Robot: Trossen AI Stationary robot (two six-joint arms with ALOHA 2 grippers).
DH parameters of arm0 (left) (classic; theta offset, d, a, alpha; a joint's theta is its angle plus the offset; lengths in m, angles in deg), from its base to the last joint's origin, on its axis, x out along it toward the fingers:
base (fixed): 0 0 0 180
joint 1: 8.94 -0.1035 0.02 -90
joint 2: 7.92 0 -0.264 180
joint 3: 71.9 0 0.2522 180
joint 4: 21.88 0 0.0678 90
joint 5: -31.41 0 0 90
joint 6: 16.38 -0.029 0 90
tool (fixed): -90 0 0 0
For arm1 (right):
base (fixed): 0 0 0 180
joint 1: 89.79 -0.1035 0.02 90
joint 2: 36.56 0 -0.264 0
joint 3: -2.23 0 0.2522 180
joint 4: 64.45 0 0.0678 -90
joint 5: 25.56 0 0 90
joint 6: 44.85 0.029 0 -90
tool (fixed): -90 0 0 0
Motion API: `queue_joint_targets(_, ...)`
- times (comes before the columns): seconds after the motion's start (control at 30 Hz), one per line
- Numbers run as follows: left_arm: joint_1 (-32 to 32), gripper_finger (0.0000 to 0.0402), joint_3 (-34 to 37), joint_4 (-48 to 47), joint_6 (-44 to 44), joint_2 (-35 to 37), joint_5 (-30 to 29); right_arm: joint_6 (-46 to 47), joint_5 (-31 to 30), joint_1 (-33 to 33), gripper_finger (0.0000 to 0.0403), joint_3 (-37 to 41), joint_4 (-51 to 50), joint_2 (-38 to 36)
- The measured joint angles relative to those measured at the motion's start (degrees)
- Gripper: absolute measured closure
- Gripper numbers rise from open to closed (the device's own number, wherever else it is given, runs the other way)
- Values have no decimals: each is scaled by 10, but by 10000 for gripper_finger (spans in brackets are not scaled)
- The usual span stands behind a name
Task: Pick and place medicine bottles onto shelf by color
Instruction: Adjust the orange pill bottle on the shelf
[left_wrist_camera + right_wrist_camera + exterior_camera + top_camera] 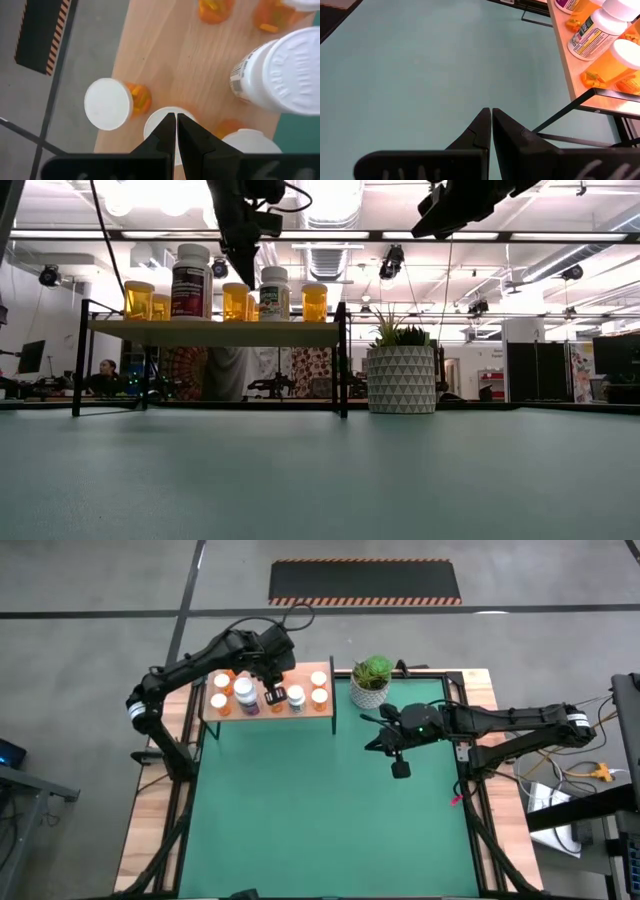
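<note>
The wooden shelf stands at the far left of the green mat, on black posts. Several white-capped bottles stand upright on it: orange ones, a white one and a larger white one. My left gripper is shut and empty above the shelf. In the left wrist view it points down over one bottle's white cap, beside an orange bottle. My right gripper is shut and empty above the mat, right of the shelf.
A green plant in a white patterned pot stands just right of the shelf, near my right arm. The green mat stretches bare toward the near edge. The bottles stand close together around my left gripper's fingers.
</note>
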Motion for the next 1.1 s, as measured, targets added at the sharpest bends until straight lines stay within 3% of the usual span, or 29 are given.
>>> queue_joint_targets(1.1,0,402,31,20,10,2,-2,6,0,0,394,0,0,0)
